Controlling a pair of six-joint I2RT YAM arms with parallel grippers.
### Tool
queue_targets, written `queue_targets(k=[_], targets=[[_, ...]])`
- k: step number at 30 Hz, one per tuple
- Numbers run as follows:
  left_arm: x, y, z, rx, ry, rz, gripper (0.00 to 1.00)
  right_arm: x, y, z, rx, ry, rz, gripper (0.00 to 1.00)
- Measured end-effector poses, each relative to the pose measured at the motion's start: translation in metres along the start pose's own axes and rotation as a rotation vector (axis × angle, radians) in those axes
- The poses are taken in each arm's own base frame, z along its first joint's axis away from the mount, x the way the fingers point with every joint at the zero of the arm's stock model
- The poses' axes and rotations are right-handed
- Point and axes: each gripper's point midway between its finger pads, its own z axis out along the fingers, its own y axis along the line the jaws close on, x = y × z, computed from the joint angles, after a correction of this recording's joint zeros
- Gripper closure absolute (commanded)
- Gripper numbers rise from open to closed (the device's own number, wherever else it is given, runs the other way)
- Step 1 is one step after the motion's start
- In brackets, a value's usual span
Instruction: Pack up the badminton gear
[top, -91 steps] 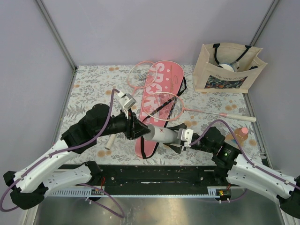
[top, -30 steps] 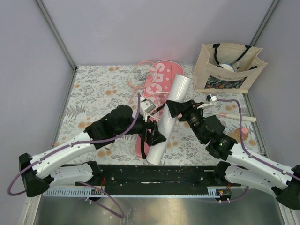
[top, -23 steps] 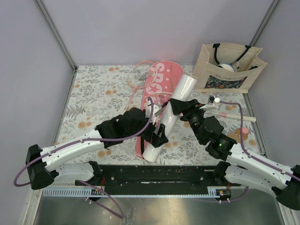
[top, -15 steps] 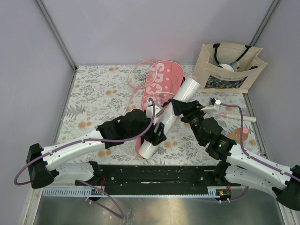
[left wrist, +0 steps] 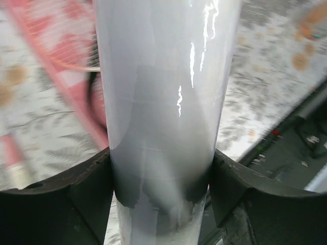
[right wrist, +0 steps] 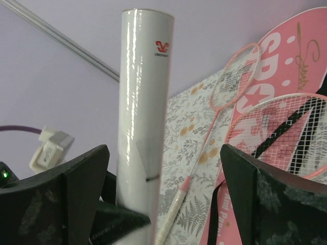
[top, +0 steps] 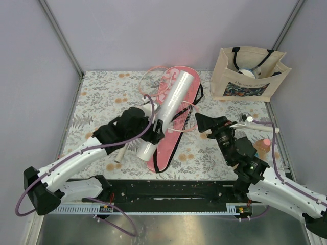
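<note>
Floral table (top: pixel 102 97), left jaws gripping white tube (top: pixel 171 104), right jaws wide, empty, logo (right wrist: pixel 162 48) wrist-only

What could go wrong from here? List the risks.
1. Only the left gripper clamps the white tube, near its lower end; the tilted upper part could lever it loose.
2. The tube hangs over a racket and the pink cover; a slip could land on the strings. The right gripper stands open, apart, giving no support.
</note>
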Motion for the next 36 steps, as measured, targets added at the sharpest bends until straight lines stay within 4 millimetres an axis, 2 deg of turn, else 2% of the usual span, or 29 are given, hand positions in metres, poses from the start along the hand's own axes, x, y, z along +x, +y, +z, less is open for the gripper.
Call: queue_targets(k=[3,5,9,11,14,17,20,23,27,29,32,36], targets=[[-0.014,0.044,-0.013,-0.134,-0.004,-0.016,0.37,0.001,-0.009,-0.008,0.003,0.013,-0.04,0.0],[-0.032,0.083,-0.028,-0.265,-0.018,-0.018,0.37,0.001,-0.015,-0.014,0.008,0.021,-0.047,0.01],[-0.068,0.148,-0.05,-0.485,-0.053,0.002,0.37,0.01,-0.031,-0.028,0.009,0.069,-0.086,0.0],[-0.07,0.18,-0.05,-0.574,-0.019,0.001,0.37,0.015,-0.038,-0.034,0.012,0.103,-0.128,0.0],[-0.052,0.234,-0.036,-0.685,0.094,-0.047,0.37,0.023,-0.047,-0.042,0.018,0.154,-0.189,0.01],[-0.014,0.285,-0.016,-0.755,0.249,-0.115,0.38,0.03,-0.055,-0.049,0.024,0.2,-0.245,0.01],[0.026,0.322,-0.005,-0.797,0.384,-0.185,0.38,0.036,-0.063,-0.054,0.028,0.242,-0.298,0.01],[0.053,0.352,-0.011,-0.832,0.459,-0.268,0.38,0.042,-0.073,-0.058,0.046,0.275,-0.343,0.0],[0.065,0.384,-0.03,-0.904,0.475,-0.333,0.36,0.049,-0.084,-0.062,0.07,0.312,-0.386,0.0],[0.066,0.395,-0.035,-0.928,0.475,-0.344,0.36,0.052,-0.088,-0.064,0.076,0.326,-0.394,0.01],[0.072,0.408,-0.031,-0.949,0.494,-0.354,0.3,0.054,-0.09,-0.065,0.081,0.334,-0.404,0.0],[0.092,0.413,-0.02,-0.942,0.555,-0.367,0.18,0.056,-0.093,-0.065,0.089,0.343,-0.415,0.01]])
